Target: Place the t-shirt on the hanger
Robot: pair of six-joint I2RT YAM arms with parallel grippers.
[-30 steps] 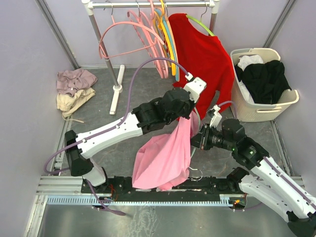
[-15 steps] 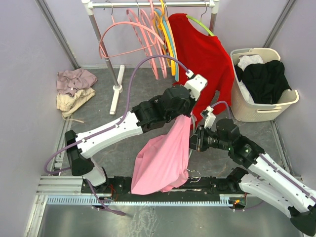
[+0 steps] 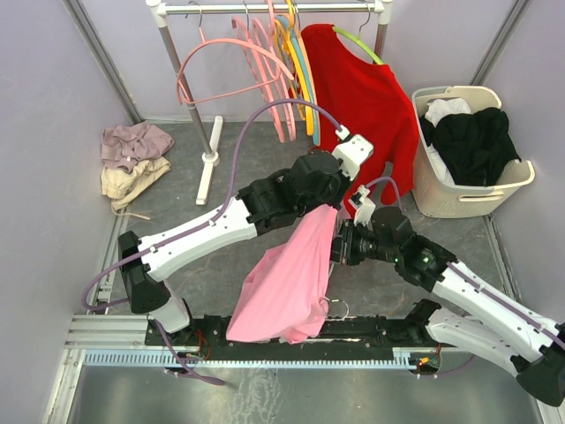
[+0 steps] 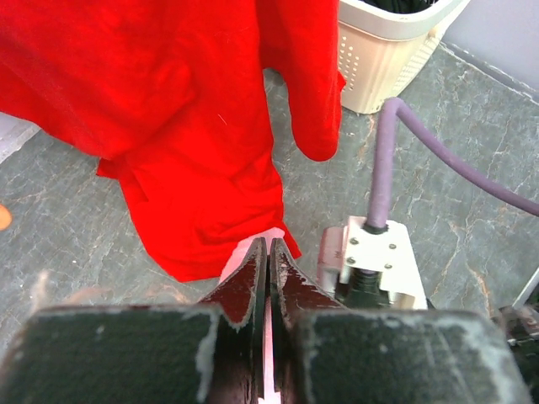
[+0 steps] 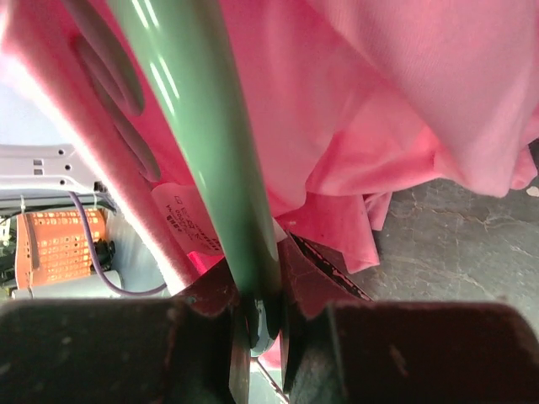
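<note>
The pink t-shirt [image 3: 291,283] hangs in the air above the table's front middle. My left gripper [image 3: 328,201] is shut on its top edge; a sliver of pink cloth [image 4: 267,353] shows between the closed jaws. My right gripper [image 3: 340,247] is at the shirt's right edge, shut on the pale mint-green hanger [image 5: 210,143]. The hanger arm reaches up into the pink cloth [image 5: 396,101], next to the collar label [image 5: 181,219]. In the top view the hanger is mostly hidden behind the shirt; only its thin metal hook [image 3: 346,309] shows below.
A clothes rail [image 3: 265,9] at the back holds pink hangers [image 3: 238,62], a lime-green hanger and the red long-sleeved shirt [image 3: 362,97], which hangs just behind my left gripper. A beige laundry basket [image 3: 516,181] stands at right. A pile of beige clothes [image 3: 132,159] lies at left.
My right gripper has moved left and slightly down, pushing the hanger further into the t-shirt. The left gripper has lifted the shirt slightly, and its hanging bottom has swung left.
</note>
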